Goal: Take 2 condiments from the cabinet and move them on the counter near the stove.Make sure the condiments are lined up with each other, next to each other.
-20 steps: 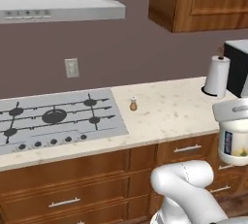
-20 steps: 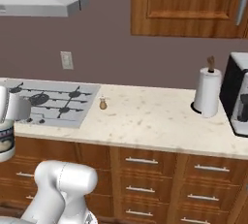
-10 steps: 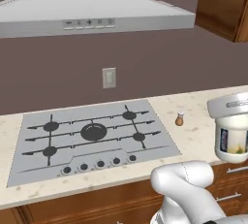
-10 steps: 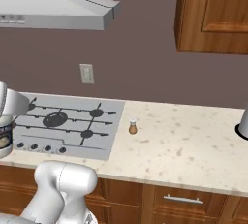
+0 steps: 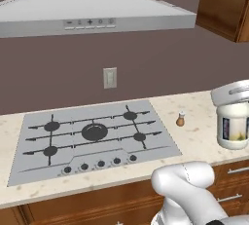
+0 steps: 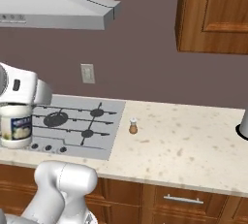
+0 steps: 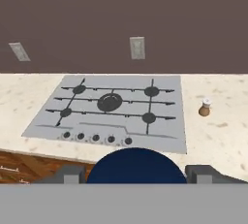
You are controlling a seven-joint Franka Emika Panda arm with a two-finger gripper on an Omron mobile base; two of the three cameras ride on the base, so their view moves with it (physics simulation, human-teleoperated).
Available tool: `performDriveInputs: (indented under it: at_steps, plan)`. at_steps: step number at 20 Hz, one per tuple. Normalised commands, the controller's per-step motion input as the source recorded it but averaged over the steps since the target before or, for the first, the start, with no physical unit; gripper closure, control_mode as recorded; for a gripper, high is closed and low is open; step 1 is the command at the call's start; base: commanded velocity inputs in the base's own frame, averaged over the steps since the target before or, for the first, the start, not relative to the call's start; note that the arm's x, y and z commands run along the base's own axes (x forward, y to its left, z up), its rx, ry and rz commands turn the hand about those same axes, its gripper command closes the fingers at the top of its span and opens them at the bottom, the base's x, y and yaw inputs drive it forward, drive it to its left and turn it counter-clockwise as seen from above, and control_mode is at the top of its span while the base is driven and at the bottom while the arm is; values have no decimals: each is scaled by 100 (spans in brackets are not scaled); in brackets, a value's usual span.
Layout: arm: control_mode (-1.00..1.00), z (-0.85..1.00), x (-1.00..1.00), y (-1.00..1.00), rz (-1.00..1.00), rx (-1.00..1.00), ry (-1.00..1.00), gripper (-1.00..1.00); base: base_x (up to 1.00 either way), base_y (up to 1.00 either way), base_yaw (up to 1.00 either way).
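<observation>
Glossy white arm

The arm (image 5: 192, 190) has smooth, rounded white shells with thin dark seams; a dark joint shows low down; the hand's finger tips (image 7: 65, 174) are small and grey.

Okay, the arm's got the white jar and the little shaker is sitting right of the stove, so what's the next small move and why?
Probably carry the white jar forward over the counter toward the shaker, then lower it beside it. The gripper holds the jar by its blue lid, off the counter's front edge, while the shaker already stands alone next to the stove.
</observation>
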Motion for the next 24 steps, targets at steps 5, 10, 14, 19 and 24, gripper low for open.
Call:
performDriveInputs:
  at_steps: [5,10,14,19,24]
  plan:
    - [-100,-24,79,-86,29,0,0,100,0,0,0]
    - [-100,-47,52,-92,32,0,-6,100,0,0,0]
    - [-100,-48,51,-55,27,0,-12,100,0,0,0]
    - [-100,-35,51,-18,21,1,-11,100,0,0,0]
    - [-100,-23,20,-5,14,6,-15,100,0,0,0]
